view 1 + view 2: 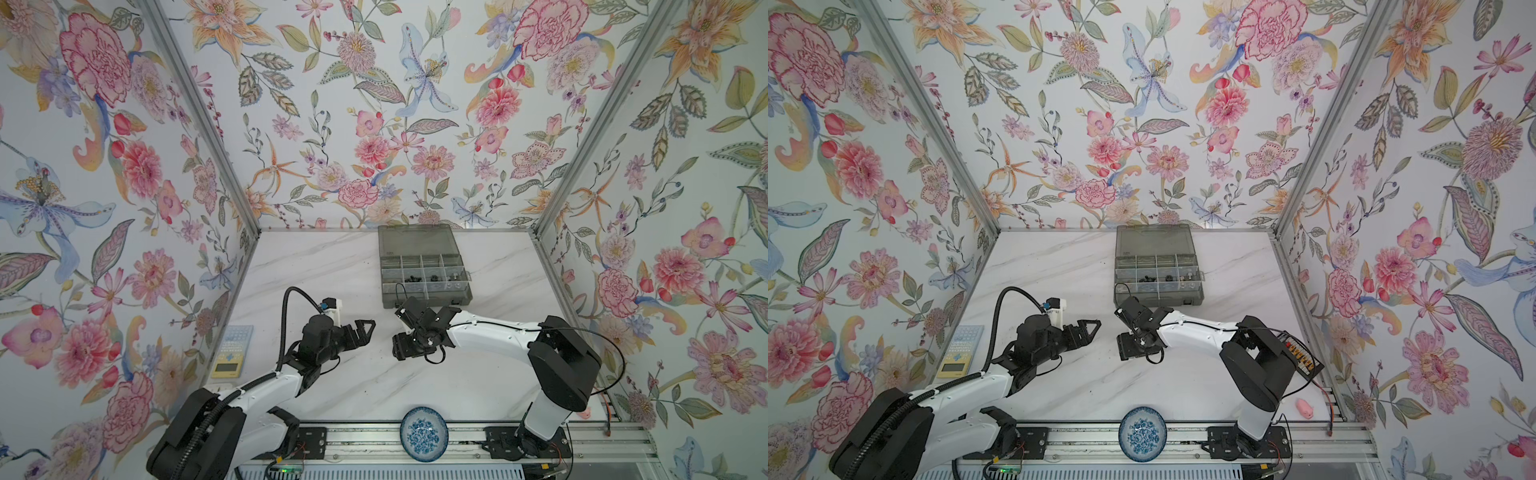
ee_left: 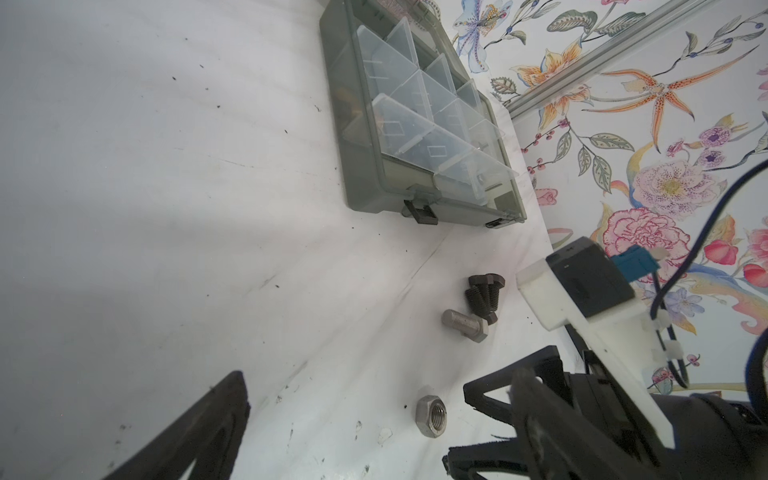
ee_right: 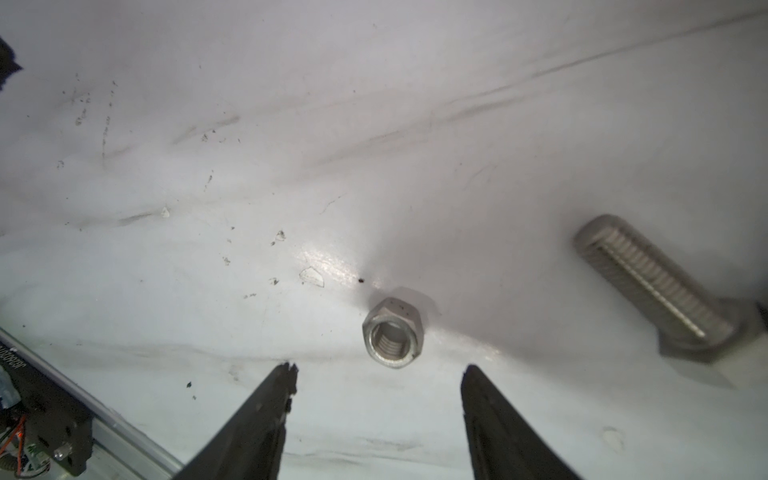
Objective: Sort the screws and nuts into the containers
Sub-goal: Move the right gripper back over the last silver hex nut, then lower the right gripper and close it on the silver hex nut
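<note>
The right tool (image 3: pixel 378 371) is open and holds nothing. Its two dark fingers (image 3: pixel 266 415) point down at the counter (image 3: pixel 374 145) with a clear gap between them. A silver nut (image 3: pixel 392 332) lies flat on the counter just ahead of the fingertips, in line with that gap and touching neither finger. Further out from the tool and off to one side of the nut lies a silver screw (image 3: pixel 648 286) on its side, apart from the nut.

The left tool (image 1: pixel 366 331) faces the right tool across a strip of bare counter, its jaws spread wide and empty. From the left wrist view the same nut (image 2: pixel 431 415) sits right at the right tool's fingertips. Beyond it lies the silver screw (image 2: pixel 465 326), touching a small heap of black screws (image 2: pixel 484 293).

Past those screws, on the far side of both tools, stands the grey organiser box (image 1: pixel 428 298), its lid (image 1: pixel 415 241) open and lying back. Some of its compartments hold black pieces (image 1: pixel 413 279) and silver pieces (image 1: pixel 455 276), too small to tell apart.
</note>
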